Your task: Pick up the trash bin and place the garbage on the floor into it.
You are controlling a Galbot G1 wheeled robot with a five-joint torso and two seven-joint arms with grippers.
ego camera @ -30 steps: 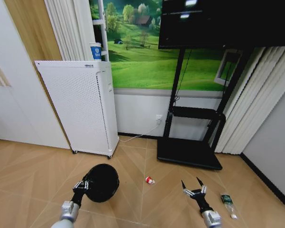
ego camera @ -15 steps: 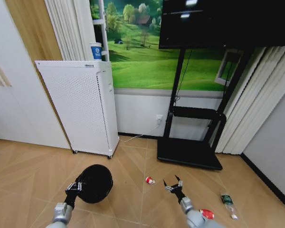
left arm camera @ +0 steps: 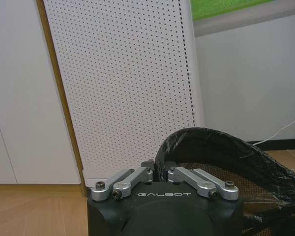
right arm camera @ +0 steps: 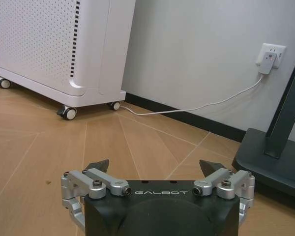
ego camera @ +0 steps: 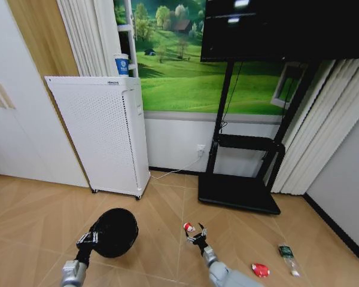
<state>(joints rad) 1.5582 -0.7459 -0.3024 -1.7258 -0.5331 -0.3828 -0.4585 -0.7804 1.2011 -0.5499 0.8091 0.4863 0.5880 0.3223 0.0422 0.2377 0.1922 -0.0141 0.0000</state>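
Litter piece, red and white, is seen on the floor touching or just beyond the spread-apart fingertips of the right gripper, the nearer arm, while the left gripper is clamped on the black trash bin rim.

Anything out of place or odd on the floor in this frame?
Yes, litter on the wood floor: a red-and-white piece just ahead of the open right gripper, another red piece farther right, and a small bottle lying on its side. The left gripper holds the trash bin.
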